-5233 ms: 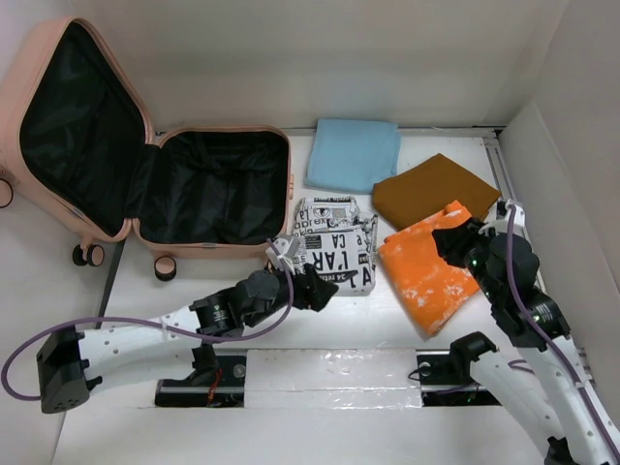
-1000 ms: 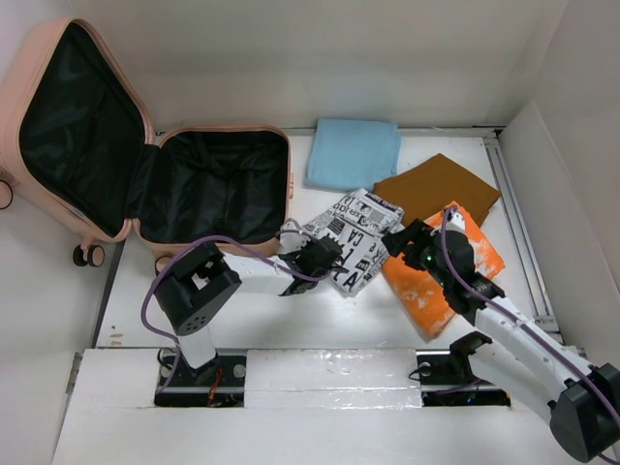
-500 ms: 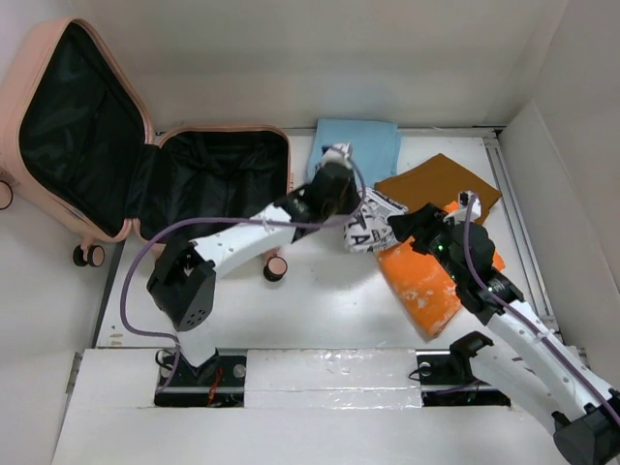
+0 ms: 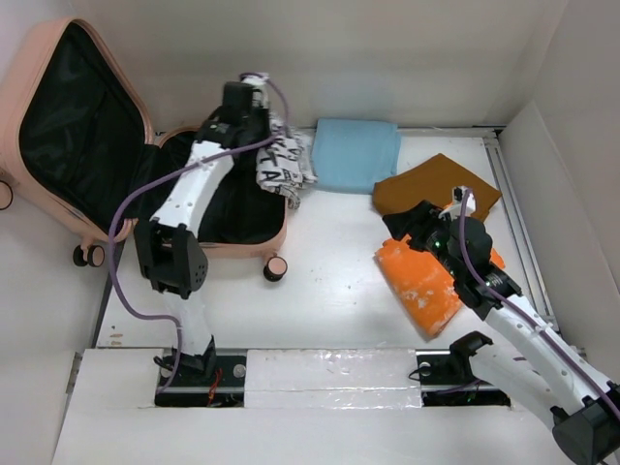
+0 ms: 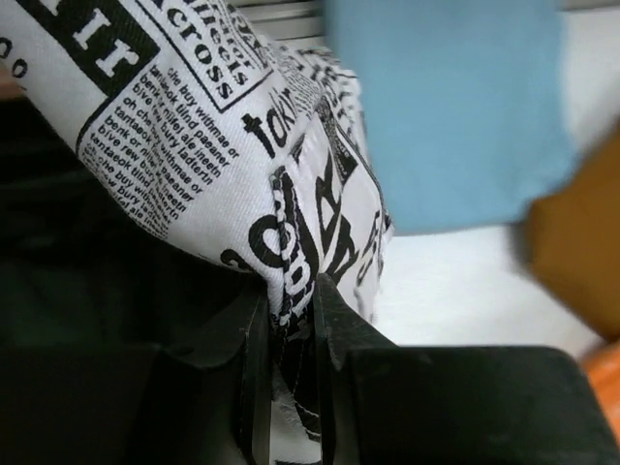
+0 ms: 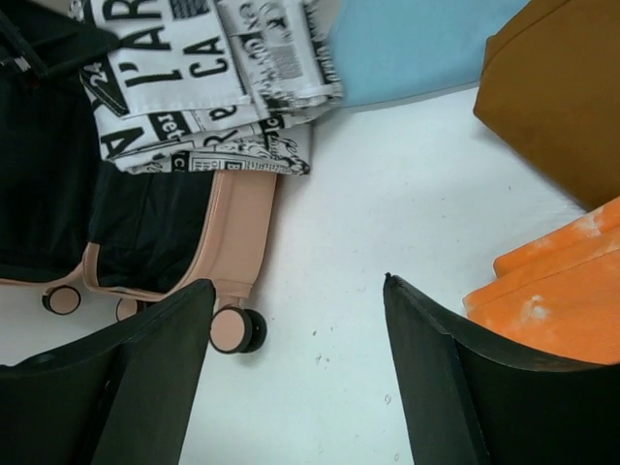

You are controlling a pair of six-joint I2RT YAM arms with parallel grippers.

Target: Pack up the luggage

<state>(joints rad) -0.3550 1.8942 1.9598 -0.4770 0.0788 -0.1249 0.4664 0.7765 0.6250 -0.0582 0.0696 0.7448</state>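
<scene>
The left gripper (image 5: 289,302) has its 2 fingers pressed nearly together, pinching a fold of the newsprint-patterned cloth (image 4: 282,161). The cloth hangs over the right rim of the luggage (image 4: 221,129), at upper centre of the top view. The right gripper (image 6: 295,286) is spread wide and holds nothing, beside the orange cloth (image 4: 426,291) at right. The luggage lies open in the upper left: salmon-pink shell, black lining, lid tilted back at far left.
</scene>
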